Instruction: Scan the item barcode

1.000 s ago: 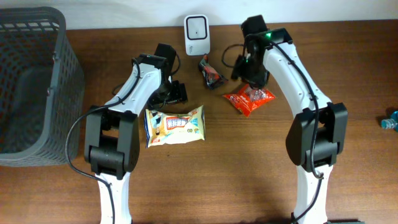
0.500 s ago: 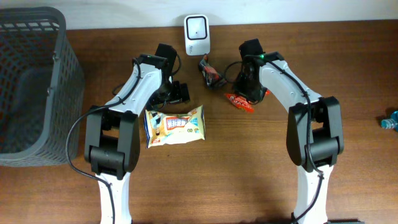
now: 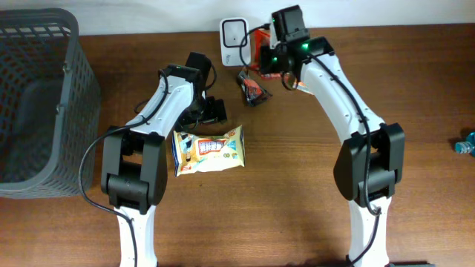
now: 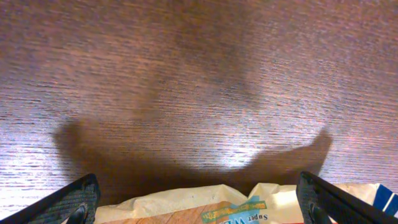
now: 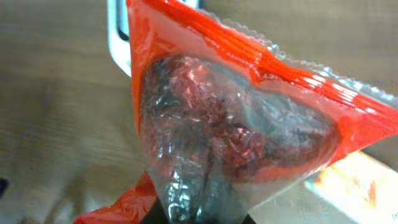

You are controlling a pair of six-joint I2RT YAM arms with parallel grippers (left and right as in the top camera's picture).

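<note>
A red, partly clear snack packet (image 5: 236, 118) fills the right wrist view, pinched at its lower end by my right gripper (image 5: 196, 219), which is shut on it. From overhead the packet (image 3: 260, 43) hangs lifted right beside the white scanner (image 3: 234, 35) at the table's back edge; the scanner's white body (image 5: 118, 37) shows just behind the packet. No barcode is visible. My left gripper (image 3: 212, 111) stands open low over the table, its fingers (image 4: 71, 202) wide apart on either side of the top edge of a cream snack bag (image 4: 205, 208).
The cream snack bag (image 3: 209, 148) lies in front of the left arm. A dark wrapped packet (image 3: 252, 87) lies on the table just in front of the scanner. A grey mesh basket (image 3: 37, 96) stands at the far left. A small blue item (image 3: 466, 144) sits at the right edge.
My right gripper closed on the red packet, lifted it off the table and carried it back and left to the scanner. The left arm has stayed put, with its jaws opening slightly wider.
</note>
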